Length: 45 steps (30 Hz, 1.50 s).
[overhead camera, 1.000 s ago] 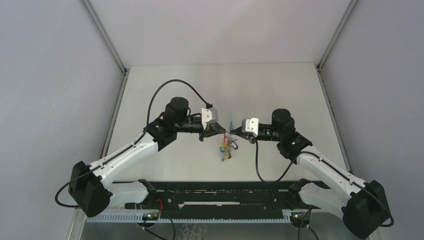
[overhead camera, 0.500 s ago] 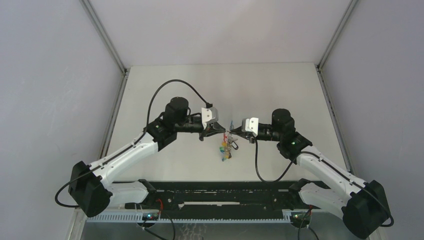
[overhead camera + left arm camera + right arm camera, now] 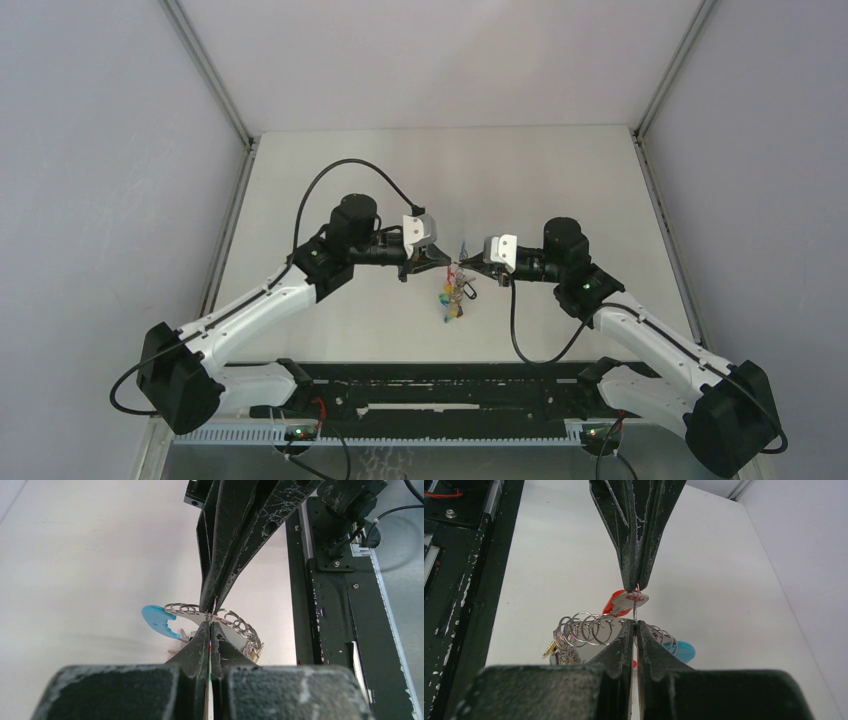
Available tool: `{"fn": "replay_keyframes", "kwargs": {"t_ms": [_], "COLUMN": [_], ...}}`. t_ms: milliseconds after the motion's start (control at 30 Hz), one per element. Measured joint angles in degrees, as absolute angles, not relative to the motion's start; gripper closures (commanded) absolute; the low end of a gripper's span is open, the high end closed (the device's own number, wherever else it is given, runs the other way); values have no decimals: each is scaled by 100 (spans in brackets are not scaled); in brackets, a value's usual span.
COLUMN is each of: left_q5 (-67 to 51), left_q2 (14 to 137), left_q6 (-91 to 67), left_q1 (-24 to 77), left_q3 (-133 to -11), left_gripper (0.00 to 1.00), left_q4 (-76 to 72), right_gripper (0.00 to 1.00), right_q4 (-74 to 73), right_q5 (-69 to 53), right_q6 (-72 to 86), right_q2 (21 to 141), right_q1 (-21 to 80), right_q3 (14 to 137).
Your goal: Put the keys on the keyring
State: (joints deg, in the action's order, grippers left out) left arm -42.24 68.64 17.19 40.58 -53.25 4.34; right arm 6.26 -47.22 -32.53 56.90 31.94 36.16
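Key (image 3: 623, 603), red-tagged, hangs in mid-air over the middle of the surface (image 3: 560, 180). The right claw (image 3: 635, 626) pinches the keyring (image 3: 584, 628). Tip to tip beyond it, the left claw (image 3: 636, 586) pinches the red tag's small loop. Threading looks unfinished; whether that loop has caught, I cannot tell.

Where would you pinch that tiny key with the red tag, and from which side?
Probably the key's red tag: it is the broadest, flattest part for two fingers. Come at its free end, leftward in the right wrist view, clear of the left gripper and right gripper.
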Motion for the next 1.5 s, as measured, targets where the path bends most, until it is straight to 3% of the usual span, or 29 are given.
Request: {"fn": "replay_keyframes", "kwargs": {"t_ms": [1500], "left_q5": [-4174], "left_q2": [6862], "left_q6": [1708], "left_q1": [4036], "left_q3": [-5325], "left_gripper": [100], "left_q4": [395], "right_gripper": [100], "right_q4": [690], "right_q5": [-4665], "right_q6": [-3085], "right_q2": [5690], "right_q1": [3194], "right_q3": [3616]}}
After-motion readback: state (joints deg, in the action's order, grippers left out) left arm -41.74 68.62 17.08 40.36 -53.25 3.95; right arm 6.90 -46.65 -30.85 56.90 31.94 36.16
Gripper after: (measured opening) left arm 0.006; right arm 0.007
